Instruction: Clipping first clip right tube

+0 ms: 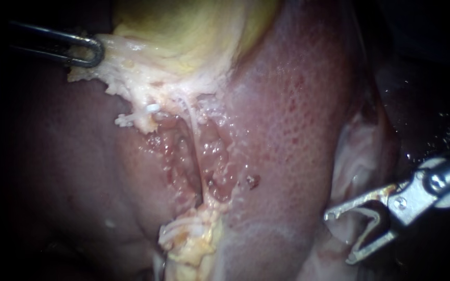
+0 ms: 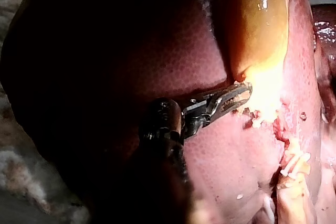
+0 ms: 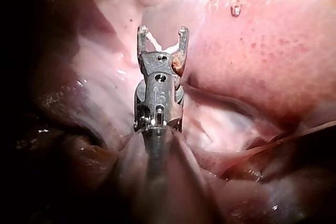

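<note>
Right instrument (image 1: 340, 237) holds clip (image 3: 155, 41) | left instrument (image 1: 96, 50) grips gallbladder (image 1: 194, 26)

Close view of a surgical practice bench. A bare liver (image 1: 298, 104) and a yellow gallbladder (image 1: 194, 26) fill the endoscope and left wrist views, wet and brightly lit at the middle, dark all round. In the left wrist view the liver ends at a rounded edge, with a mottled grey surface (image 2: 16, 166) beyond it. Two thin steel tools reach in. The left instrument (image 1: 96, 50) clamps pale tissue (image 1: 131, 67) below the gallbladder. The right instrument (image 1: 338, 237) holds a clip (image 3: 153, 40) in its spread jaws.
</note>
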### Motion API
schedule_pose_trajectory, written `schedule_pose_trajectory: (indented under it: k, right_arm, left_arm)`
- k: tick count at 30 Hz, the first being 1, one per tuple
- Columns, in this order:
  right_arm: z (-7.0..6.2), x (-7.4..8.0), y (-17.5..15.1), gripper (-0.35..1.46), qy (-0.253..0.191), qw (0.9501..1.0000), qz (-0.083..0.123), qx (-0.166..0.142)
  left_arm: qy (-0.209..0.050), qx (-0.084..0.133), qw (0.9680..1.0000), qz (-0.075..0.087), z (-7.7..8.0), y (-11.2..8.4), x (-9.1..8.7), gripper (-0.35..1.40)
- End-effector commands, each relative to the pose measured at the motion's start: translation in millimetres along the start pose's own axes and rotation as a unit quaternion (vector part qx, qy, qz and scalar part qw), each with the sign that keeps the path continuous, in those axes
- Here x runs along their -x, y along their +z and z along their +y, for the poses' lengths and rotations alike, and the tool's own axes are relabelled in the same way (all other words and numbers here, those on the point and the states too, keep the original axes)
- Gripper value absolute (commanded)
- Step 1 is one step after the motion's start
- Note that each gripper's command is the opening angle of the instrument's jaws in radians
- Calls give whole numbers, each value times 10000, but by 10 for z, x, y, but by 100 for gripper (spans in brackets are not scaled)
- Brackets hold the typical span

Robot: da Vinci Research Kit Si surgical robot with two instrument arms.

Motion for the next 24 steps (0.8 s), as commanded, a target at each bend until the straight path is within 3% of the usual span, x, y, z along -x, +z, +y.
schedule_pose_trajectory:
  k: [1,8,13,24]
  right_arm:
    - [4,-2,5,48,77,9999,61,22]
    - [34,-21,40,46,736,9964,414,75]
    - [53,-28,60,46,1207,9896,738,259]
    - [94,-24,80,48,1953,9741,878,720]
  left_arm:
    - [0,-5,10000,0,0,0,0,-35]
    - [-2,-13,10000,5,2,1,1,-35]
    - [0,-18,10000,7,2,2,2,-35]
    - [1,-24,10000,11,3,3,3,-35]
